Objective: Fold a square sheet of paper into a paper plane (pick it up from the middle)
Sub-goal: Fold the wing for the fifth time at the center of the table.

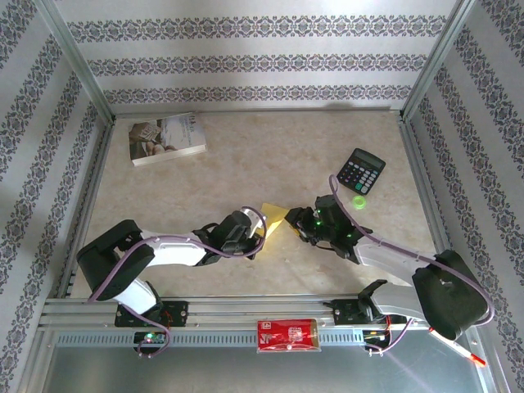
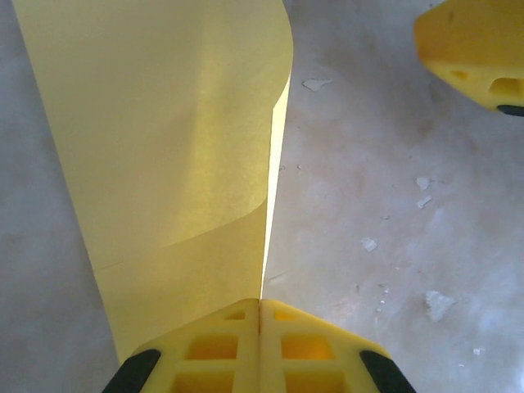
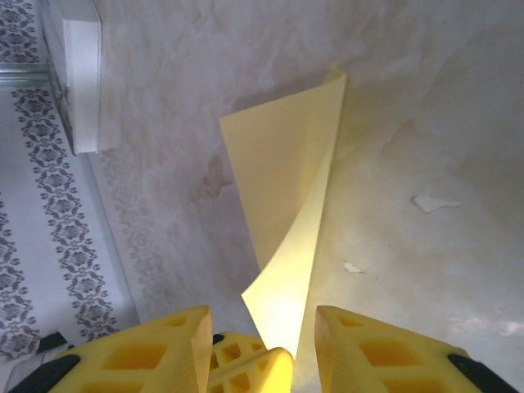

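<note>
Item one, far left at the back of the table point(image 1: 270, 155): a white printed book point(image 1: 168, 137), lying flat near the corner. Item two: the left gripper point(image 2: 260, 307), reaching in low over the table's middle, its jaws pressed together and pinching an edge of the square sheet of paper point(image 2: 164, 147). Item three: that sheet, yellow, between the two grippers at the centre of the table, partly raised off the surface with one layer curling over (in the top view it appears as a small yellow triangle). Item four: a red packet point(image 1: 286, 334), resting on the rail at the near edge between the two arm bases. Item five: the right gripper point(image 3: 262, 319), just right of the sheet, jaws spread apart with the standing paper running up between them; whether either finger touches the paper cannot be told. Item six: a small green object point(image 1: 359, 201), just beyond the right arm. Item seven: a black calculator point(image 1: 361, 170), tilted, just behind the green object.
</note>
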You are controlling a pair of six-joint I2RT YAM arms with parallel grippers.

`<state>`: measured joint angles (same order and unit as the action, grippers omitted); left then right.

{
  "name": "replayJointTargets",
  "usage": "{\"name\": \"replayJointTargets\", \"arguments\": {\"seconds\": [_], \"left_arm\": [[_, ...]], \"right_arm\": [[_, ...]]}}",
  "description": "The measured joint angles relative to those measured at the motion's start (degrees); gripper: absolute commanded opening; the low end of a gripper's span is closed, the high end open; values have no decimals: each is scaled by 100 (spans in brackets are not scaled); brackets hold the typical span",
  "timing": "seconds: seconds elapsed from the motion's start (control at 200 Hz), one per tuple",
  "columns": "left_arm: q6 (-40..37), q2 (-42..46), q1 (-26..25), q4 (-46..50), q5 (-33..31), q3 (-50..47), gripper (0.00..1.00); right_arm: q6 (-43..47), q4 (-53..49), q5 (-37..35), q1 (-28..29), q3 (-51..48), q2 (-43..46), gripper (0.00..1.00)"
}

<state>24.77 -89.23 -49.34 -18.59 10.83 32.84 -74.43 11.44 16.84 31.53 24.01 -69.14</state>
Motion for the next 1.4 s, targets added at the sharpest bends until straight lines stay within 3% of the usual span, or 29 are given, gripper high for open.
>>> {"name": "replayJointTargets", "arguments": {"seconds": [0.14,0.375,0.605,1.059,1.404], "left_arm": [[444,0,111,-238,490,-39,0],[527,0,109,-284,693,-37,0],[249,0,107,-234,691,-37,0],[-457,0,-22,42,457,-28,0],[-957,0,-98,310,358,153,12]], "right_arm": [[601,-413,107,-66,192,-42,39],[1266,-678,310,-63,557,-516,57],[1335,-693,474,-63,901,-1121,58],[1060,-498,682,-68,1049,-1755,39],[929,-382,680,-107,1032,-1755,16]]}}
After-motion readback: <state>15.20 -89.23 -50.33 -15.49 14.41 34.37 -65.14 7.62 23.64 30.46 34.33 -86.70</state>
